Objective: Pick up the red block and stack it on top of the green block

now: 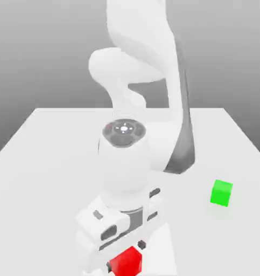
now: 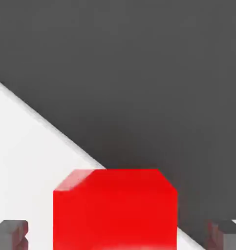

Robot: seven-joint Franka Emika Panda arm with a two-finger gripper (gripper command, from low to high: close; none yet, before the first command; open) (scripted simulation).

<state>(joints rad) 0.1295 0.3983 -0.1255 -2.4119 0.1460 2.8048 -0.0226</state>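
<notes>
The red block (image 1: 125, 262) rests on the white table (image 1: 51, 156), close to the table's near edge. My gripper (image 1: 126, 255) is lowered over it, and the block sits between the two fingers. In the hand view the red block (image 2: 115, 210) stands midway between the dark fingertips (image 2: 10, 234), with a clear gap on each side, so the gripper (image 2: 118, 235) is open and not touching it. The green block (image 1: 222, 193) sits alone on the table toward the exterior view's right, farther back than the red one.
The arm's white body (image 1: 126, 161) rises over the middle of the table and hides the surface behind it. In the hand view the table edge (image 2: 56, 132) runs diagonally just beyond the red block, with dark floor (image 2: 154, 73) past it.
</notes>
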